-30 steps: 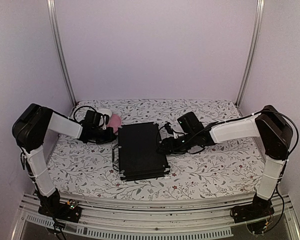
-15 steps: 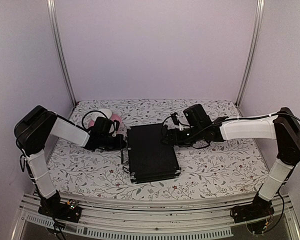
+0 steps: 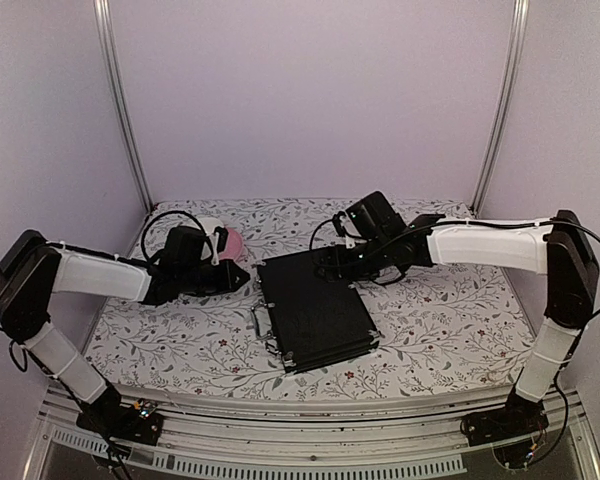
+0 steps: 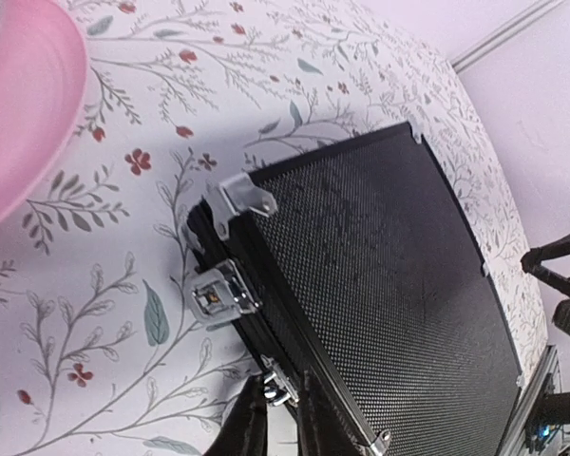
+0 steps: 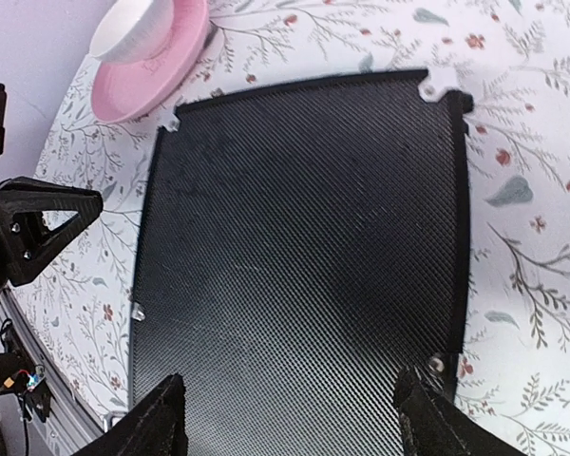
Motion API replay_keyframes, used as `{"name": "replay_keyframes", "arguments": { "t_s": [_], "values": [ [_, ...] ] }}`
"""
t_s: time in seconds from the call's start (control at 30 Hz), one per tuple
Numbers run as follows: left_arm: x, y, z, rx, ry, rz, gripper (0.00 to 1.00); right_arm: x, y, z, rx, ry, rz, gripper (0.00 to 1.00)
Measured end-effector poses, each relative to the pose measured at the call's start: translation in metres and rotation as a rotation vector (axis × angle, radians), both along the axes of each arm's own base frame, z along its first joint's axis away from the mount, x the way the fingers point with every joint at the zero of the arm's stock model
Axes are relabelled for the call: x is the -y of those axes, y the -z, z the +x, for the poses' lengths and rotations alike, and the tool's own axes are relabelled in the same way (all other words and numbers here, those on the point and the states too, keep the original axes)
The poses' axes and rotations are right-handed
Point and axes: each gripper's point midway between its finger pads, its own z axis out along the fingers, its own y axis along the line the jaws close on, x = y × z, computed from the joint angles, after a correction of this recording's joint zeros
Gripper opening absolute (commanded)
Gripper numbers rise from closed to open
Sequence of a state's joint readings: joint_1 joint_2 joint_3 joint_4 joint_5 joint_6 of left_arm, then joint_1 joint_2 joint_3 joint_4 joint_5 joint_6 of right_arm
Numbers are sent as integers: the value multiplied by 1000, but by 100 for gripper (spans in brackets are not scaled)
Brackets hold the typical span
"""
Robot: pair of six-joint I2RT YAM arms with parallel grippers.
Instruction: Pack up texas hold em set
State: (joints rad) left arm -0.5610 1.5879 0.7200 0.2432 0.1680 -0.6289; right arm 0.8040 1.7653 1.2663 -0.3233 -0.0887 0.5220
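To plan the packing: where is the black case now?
In the top view the case lies flat near the middle of the table, turned at an angle, with the pink saucer just beyond its far left corner.

The flat black rectangular case (image 3: 315, 310) has slid right and turned askew. The left gripper (image 3: 238, 282) followed; the right gripper (image 3: 328, 264) shifted to its far edge.

Floral-clothed table (image 3: 430, 330) under closed black case (image 3: 315, 310), pink saucer (image 3: 231, 243).

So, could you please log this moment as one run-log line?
case: closed, flat on table | left gripper: by latches | right gripper: open above case
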Motion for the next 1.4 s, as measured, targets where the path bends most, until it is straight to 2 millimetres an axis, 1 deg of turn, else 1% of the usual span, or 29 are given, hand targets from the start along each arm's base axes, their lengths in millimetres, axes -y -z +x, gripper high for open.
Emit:
{"name": "replay_keyframes", "arguments": {
  "t_s": [0.07,0.1,0.13,0.2,0.3,0.37,0.43,0.5,0.63,0.77,0.9,1.13,1.4],
  "values": [
    [-7,-8,6,20,-19,-10,15,-16,-11,4,34,-14,-7,71],
    [-9,-8,8,23,-21,-8,15,-26,-17,6,52,-25,-9,69],
    [-16,-5,12,14,-38,-5,15,-38,-22,9,71,-37,-9,67],
    [-22,5,16,-9,-47,4,16,-56,-24,11,90,-60,-15,64],
    [-25,23,19,-52,-46,16,15,-84,-20,17,109,-93,-23,61],
    [-23,33,21,-77,-37,21,14,-100,-13,22,118,-115,-28,59],
    [-19,39,25,-90,-28,24,13,-113,-5,26,125,-132,-35,58],
    [-15,44,30,-97,-19,26,13,-120,2,30,124,-142,-42,57],
    [-9,55,38,-115,-2,30,9,-128,20,35,118,-160,-62,56],
    [-6,67,41,-138,4,42,6,-130,40,34,93,-178,-82,55],
    [-7,75,42,-151,4,48,6,-134,41,35,101,-184,-70,54],
    [-4,75,46,-146,10,44,5,-136,44,37,117,-185,-47,54],
    [2,75,66,-106,2,38,4,-140,45,37,138,-186,-1,53]
  ]
}}
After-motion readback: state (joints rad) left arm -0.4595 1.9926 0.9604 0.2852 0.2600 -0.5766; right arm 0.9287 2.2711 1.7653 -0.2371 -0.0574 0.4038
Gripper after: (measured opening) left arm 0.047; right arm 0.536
